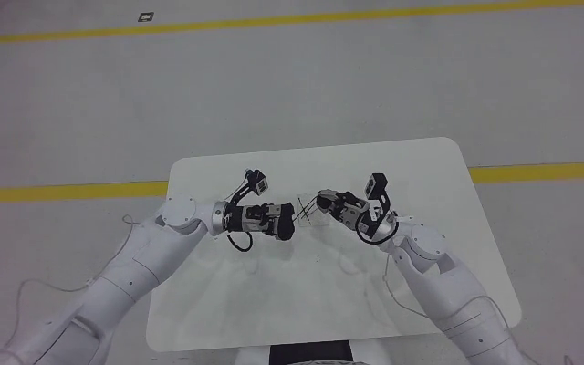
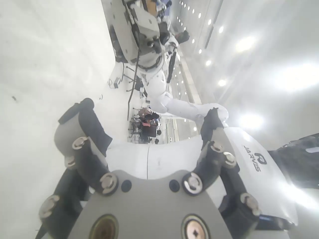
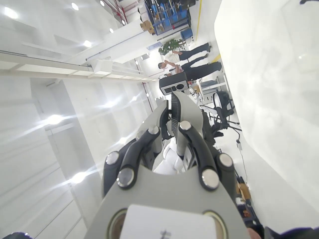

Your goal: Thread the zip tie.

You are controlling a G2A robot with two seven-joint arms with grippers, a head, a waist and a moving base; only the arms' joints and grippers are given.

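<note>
A thin black zip tie (image 1: 306,212) hangs in the air above the middle of the white table (image 1: 420,173), between my two grippers. In the top view my right gripper (image 1: 321,202) is at the tie's right end and holds it. The right wrist view shows this gripper (image 3: 171,100) with its fingers (image 3: 185,111) pressed together; the tie itself is too thin to make out there. My left gripper (image 1: 290,220) sits just left of the tie. Its fingers (image 2: 84,115) stand wide apart around nothing in the left wrist view (image 2: 148,108).
The tabletop (image 1: 274,301) is bare white on every side of the grippers, with rounded corners. Yellow floor lines (image 1: 82,191) run behind the table. A small dark square (image 1: 146,16) lies on the floor far back.
</note>
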